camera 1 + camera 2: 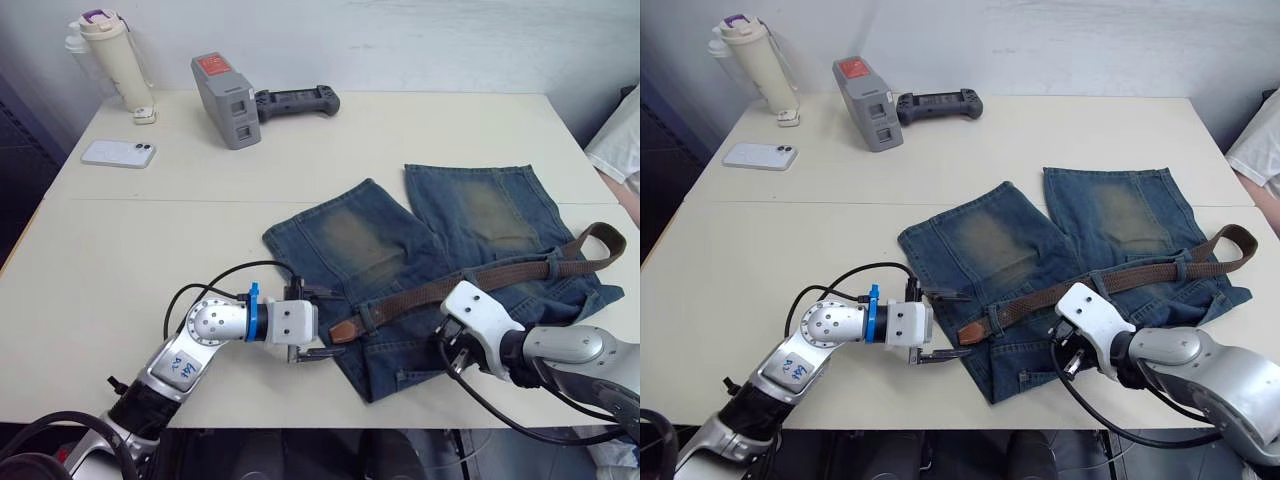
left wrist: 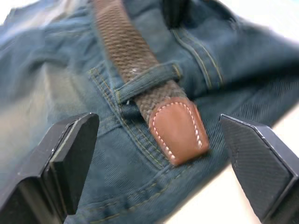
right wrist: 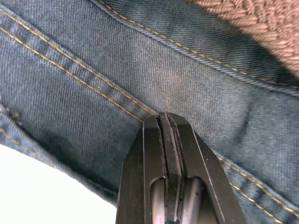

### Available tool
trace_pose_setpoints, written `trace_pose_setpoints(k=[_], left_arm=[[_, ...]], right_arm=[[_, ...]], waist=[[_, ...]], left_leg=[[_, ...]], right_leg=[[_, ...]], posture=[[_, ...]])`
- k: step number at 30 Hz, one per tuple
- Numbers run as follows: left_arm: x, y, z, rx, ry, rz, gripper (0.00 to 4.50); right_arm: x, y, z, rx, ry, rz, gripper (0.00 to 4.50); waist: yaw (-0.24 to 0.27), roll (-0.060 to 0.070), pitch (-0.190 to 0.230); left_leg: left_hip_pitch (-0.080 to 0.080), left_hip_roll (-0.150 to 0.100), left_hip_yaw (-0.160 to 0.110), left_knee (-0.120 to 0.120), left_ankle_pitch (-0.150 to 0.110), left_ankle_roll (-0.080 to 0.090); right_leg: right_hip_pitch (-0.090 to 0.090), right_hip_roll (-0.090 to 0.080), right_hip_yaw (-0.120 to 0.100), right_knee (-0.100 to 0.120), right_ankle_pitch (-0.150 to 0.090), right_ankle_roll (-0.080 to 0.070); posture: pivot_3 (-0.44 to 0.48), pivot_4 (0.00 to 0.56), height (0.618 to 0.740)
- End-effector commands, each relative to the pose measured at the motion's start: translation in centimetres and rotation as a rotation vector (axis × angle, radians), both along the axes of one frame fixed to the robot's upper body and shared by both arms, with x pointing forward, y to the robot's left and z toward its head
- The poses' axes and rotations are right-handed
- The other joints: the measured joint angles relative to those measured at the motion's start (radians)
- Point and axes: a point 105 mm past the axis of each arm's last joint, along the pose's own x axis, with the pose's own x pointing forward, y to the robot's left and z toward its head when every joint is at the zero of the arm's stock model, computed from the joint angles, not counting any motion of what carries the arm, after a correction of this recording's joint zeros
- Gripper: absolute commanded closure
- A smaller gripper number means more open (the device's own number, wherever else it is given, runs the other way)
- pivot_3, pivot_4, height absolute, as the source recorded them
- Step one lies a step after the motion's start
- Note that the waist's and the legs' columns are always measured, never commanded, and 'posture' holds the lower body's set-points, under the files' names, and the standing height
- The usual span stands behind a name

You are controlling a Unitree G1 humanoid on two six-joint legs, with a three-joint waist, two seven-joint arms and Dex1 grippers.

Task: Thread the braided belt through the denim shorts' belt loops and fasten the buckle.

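Spread wide, left tool (image 2: 159, 154) squarely facing the braided belt (image 1: 470, 282)'s tan tip poking through a belt loop (image 2: 147, 80), belt running away rightward; right tool (image 3: 169, 158) pressed together on the denim shorts (image 1: 350, 235).

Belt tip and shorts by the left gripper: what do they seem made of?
Belt tip: apparently smooth tan leather, with pale stitching round its edge; the belt behind it is brown woven braid. Shorts: blue denim, showing twill weave and yellow seams.

I work in what looks like a lab or test room: a plain white table (image 1: 120, 260) against a bare wall, with a grey battery pack (image 1: 226, 100), a handheld controller (image 1: 297, 101), a phone (image 1: 118, 153) and a drink bottle (image 1: 115, 58).
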Motion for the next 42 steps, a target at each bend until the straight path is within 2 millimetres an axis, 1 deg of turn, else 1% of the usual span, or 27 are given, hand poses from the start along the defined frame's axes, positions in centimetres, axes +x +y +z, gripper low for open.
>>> trace_pose_setpoints(k=[1, 4, 8, 11, 12, 13, 15, 16, 17, 18, 19, 20, 23, 24, 25, 27, 30, 31, 32, 33, 35, 36, 40, 42], left_arm=[[-0.1, -0.7, -0.5, 0.025, -0.095, -0.055, 0.0], [0.4, -0.8, -0.8, 0.026, -0.119, -0.048, 0.0], [0.7, -0.6, -2.0, 0.081, -0.156, -0.048, 0.0], [1.3, -0.4, -2.3, 0.08, -0.175, -0.002, 0.72], [1.5, -0.5, -2.3, 0.077, -0.171, 0.015, 1.2], [1.9, -0.3, -2.2, 0.08, -0.172, 0.04, 1.49], [2.4, 0.0, -1.9, 0.076, -0.168, 0.081, 2.33], [2.6, 0.3, -1.9, 0.072, -0.156, 0.102, 2.71], [2.8, 0.7, -1.8, 0.071, -0.143, 0.122, 3.22], [2.9, 0.9, -1.8, 0.071, -0.135, 0.136, 3.53], [3.0, 1.1, -1.6, 0.061, -0.114, 0.155, 4.03], [3.1, 1.3, -1.5, 0.054, -0.104, 0.165, 4.41], [2.7, 1.6, -1.0, 0.027, -0.075, 0.168, 4.46], [2.4, 1.7, -0.4, 0.007, -0.089, 0.163, 4.46], [2.2, 2.0, 0.2, -0.002, -0.139, 0.155, 4.46], [1.5, 2.5, 0.9, -0.025, -0.177, 0.147, 4.46], [0.2, 4.2, 1.7, -0.039, -0.244, 0.136, 4.46], [0.0, 5.0, 1.9, -0.038, -0.261, 0.149, 4.46], [0.1, 6.2, 2.0, -0.032, -0.274, 0.184, 4.46], [0.2, 7.1, 2.2, -0.03, -0.281, 0.21, 4.46], [0.9, 10.3, 2.4, 0.003, -0.303, 0.317, 4.46], [1.2, 11.4, 2.6, 0.012, -0.308, 0.352, 4.46], [2.1, 16.7, 1.9, 0.067, -0.272, 0.535, 4.46], [2.0, 18.5, 1.6, 0.113, -0.294, 0.567, 4.46]], right_arm=[[-0.3, 0.4, -0.2, -0.011, 0.001, 0.011, 4.44], [-0.4, 0.6, -0.3, -0.009, 0.008, 0.01, 4.44], [-0.3, 0.5, -0.3, -0.018, 0.006, 0.001, 4.44], [-0.3, 0.5, -0.2, -0.018, 0.003, -0.005, 4.5], [-0.3, 0.4, -0.2, -0.017, 0.004, -0.006, 4.5], [-0.4, 0.4, -0.2, -0.017, 0.005, -0.007, 4.5], [-0.5, 0.4, -0.2, -0.017, 0.008, -0.007, 4.5], [-0.6, 0.3, -0.2, -0.017, 0.009, -0.007, 4.5], [-0.6, 0.3, -0.2, -0.016, 0.011, -0.006, 4.5], [-0.7, 0.3, -0.2, -0.015, 0.012, -0.006, 4.5], [-0.7, 0.3, -0.2, -0.015, 0.013, -0.006, 4.5], [-0.6, 0.3, -0.2, -0.016, 0.014, -0.006, 4.5], [-0.6, 0.2, -0.2, -0.021, 0.018, -0.007, 4.5], [-0.5, 0.1, -0.2, -0.024, 0.02, -0.009, 4.5], [-0.4, 0.0, -0.3, -0.027, 0.022, -0.012, 4.5], [-0.3, -0.2, -0.3, -0.034, 0.023, -0.018, 4.5], [0.0, -0.5, -0.3, -0.038, 0.024, -0.031, 4.5], [0.2, -0.8, -0.3, -0.043, 0.023, -0.039, 4.5], [0.3, -0.9, -0.4, -0.047, 0.026, -0.044, 4.5], [0.3, -1.0, -0.5, -0.049, 0.028, -0.046, 4.5], [0.5, -1.0, -0.7, -0.05, 0.034, -0.041, 4.5], [0.6, -1.0, -0.7, -0.049, 0.035, -0.038, 4.5], [1.0, -0.8, -0.7, -0.047, 0.033, -0.015, 4.5], [1.1, -0.8, -0.7, -0.047, 0.033, -0.007, 4.5]], waist=[[0.0, 0.0, 0.0], [-0.001, 0.0, 0.0], [-0.001, 0.0, 0.0], [0.0, 0.0, -0.001], [0.0, 0.0, -0.001], [0.0, 0.0, -0.001], [0.0, 0.0, -0.001], [-0.001, 0.0, -0.001], [-0.001, 0.0, -0.001], [-0.002, 0.0, -0.001], [-0.002, 0.0, -0.001], [-0.003, 0.0, -0.001], [-0.005, 0.0, -0.001], [-0.007, 0.0, -0.001], [-0.01, 0.0, -0.001], [-0.012, 0.0, -0.001], [-0.013, 0.0, -0.001], [-0.013, 0.0, -0.001], [-0.013, 0.0, -0.001], [-0.013, 0.0, -0.001], [-0.016, 0.0, -0.001], [-0.018, 0.0, -0.001], [-0.028, -0.001, -0.001], [-0.032, -0.001, -0.002]], left_leg=[[0.0, 0.0, 0.0, 0.0, 0.0, 0.0], [0.0, 0.0, 0.0, 0.0, 0.0, 0.0], [0.001, 0.0, 0.0, 0.001, 0.0, 0.0], [0.001, 0.0, -0.001, 0.001, 0.0, 0.0], [0.001, 0.0, -0.001, 0.002, 0.0, 0.0], [0.001, 0.0, -0.001, 0.002, 0.0, 0.0], [0.001, 0.0, -0.001, 0.002, 0.0, 0.0], [0.001, 0.0, -0.001, 0.002, 0.0, 0.0], [0.001, 0.0, -0.001, 0.002, 0.0, 0.0], [0.001, 0.0, -0.001, 0.002, 0.0, 0.0], [0.001, 0.0, -0.001, 0.001, 0.0, 0.0], [0.001, 0.0, -0.001, 0.001, 0.0, 0.0], [0.001, 0.0, -0.001, 0.001, 0.0, 0.0], [0.001, 0.0, -0.001, 0.001, 0.0, 0.0], [0.001, 0.0, -0.001, 0.001, 0.0, 0.0], [0.001, 0.001, -0.001, 0.0, 0.0, 0.0], [0.001, 0.001, -0.001, 0.001, 0.0, 0.0], [0.001, 0.001, -0.001, 0.0, 0.0, 0.0], [0.001, 0.001, -0.001, 0.001, 0.0, 0.0], [0.001, 0.001, -0.001, 0.001, 0.0, 0.0], [0.001, 0.001, -0.001, 0.0, 0.0, 0.0], [0.001, 0.001, -0.001, 0.0, 0.0, 0.0], [0.001, 0.001, -0.002, 0.0, 0.0, 0.0], [0.002, 0.001, -0.001, 0.0, 0.0, 0.0]], right_leg=[[0.0, 0.0, 0.0, 0.0, 0.0, 0.0], [0.0, 0.0, -0.001, 0.0, 0.0, 0.0], [0.001, 0.0, -0.001, 0.0, 0.0, 0.0], [0.001, 0.0, -0.001, 0.001, 0.0, 0.0], [0.002, 0.0, -0.001, 0.001, 0.0, 0.0], [0.002, 0.0, -0.001, 0.001, 0.0, 0.0], [0.002, 0.0, -0.001, 0.001, 0.0, 0.0], [0.002, 0.0, -0.001, 0.001, 0.0, 0.0], [0.002, 0.0, -0.001, 0.001, 0.0, 0.0], [0.002, 0.0, -0.001, 0.002, 0.0, 0.0], [0.002, 0.0, -0.001, 0.002, 0.0, 0.0], [0.002, 0.0, -0.001, 0.002, 0.0, 0.0], [0.002, 0.0, -0.001, 0.002, 0.0, 0.0], [0.002, 0.0, -0.001, 0.002, 0.0, 0.0], [0.001, 0.0, -0.001, 0.002, 0.0, 0.0], [0.001, 0.0, -0.001, 0.002, 0.0, 0.0], [0.001, 0.0, -0.001, 0.002, 0.0, 0.0], [0.001, 0.0, -0.001, 0.002, 0.0, 0.0], [0.001, 0.0, -0.001, 0.001, 0.0, 0.0], [0.001, 0.0, -0.001, 0.001, 0.0, 0.0], [0.001, 0.0, -0.001, 0.001, 0.0, 0.0], [0.001, 0.0, -0.001, 0.001, 0.0, 0.0], [0.001, 0.0, -0.001, 0.001, 0.0, 0.0], [0.0, 0.0, -0.001, 0.001, 0.0, 0.0]], posture=[[0.0, 0.15, 0.74], [0.0, 0.15, 0.74], [0.0, 0.15, 0.74], [0.0, 0.15, 0.74], [0.0, 0.15, 0.74], [0.0, 0.15, 0.74], [0.0, 0.15, 0.74], [0.0, 0.15, 0.74], [0.0, 0.15, 0.74], [0.0, 0.15, 0.74], [0.0, 0.15, 0.74], [0.0, 0.15, 0.74], [0.0, 0.15, 0.74], [0.0, 0.15, 0.74], [0.0, 0.15, 0.74], [0.0, 0.15, 0.74], [0.0, 0.15, 0.74], [0.0, 0.15, 0.74], [0.0, 0.15, 0.74], [0.0, 0.15, 0.74], [0.0, 0.15, 0.74], [0.0, 0.15, 0.74], [0.0, 0.15, 0.74], [0.0, 0.15, 0.74]])
